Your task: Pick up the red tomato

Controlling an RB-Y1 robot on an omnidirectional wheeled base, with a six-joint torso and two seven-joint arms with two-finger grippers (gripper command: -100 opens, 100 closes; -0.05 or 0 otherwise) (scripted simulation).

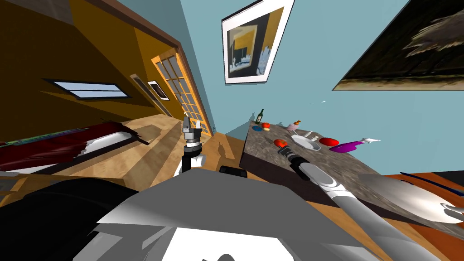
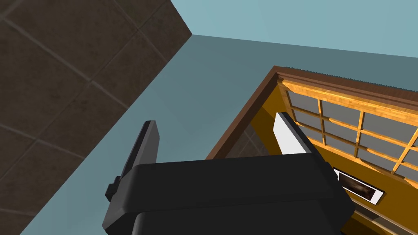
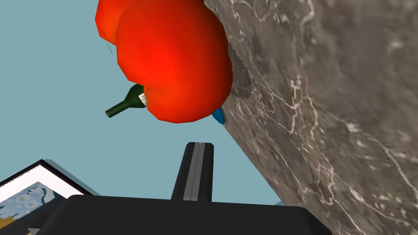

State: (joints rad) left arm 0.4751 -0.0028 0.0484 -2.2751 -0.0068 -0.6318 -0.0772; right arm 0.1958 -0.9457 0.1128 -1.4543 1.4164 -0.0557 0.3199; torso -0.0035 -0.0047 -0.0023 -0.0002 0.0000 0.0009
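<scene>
One red tomato (image 3: 175, 61) on grey table (image 3: 326, 122), right hand (image 1: 282, 148) near it, grip unclear, left hand (image 2: 216, 122) spread, empty

Open run to the tomato from the near side; clutter on its right and far side.
The right gripper (image 1: 284, 150) sits just short of the tomato (image 1: 280, 143), nothing between them, with the stone counter (image 1: 351, 165) close alongside. The near stretch of counter is bare stone. Just right of the tomato a white plate (image 1: 304, 142) crowds that side, with a red object (image 1: 329, 141) and a purple bottle (image 1: 348, 147) further right. At the far end a blue disc (image 1: 257, 128) and a green bottle (image 1: 259, 116) stand close together. To the left the counter ends at wood floor (image 1: 226, 145).
</scene>
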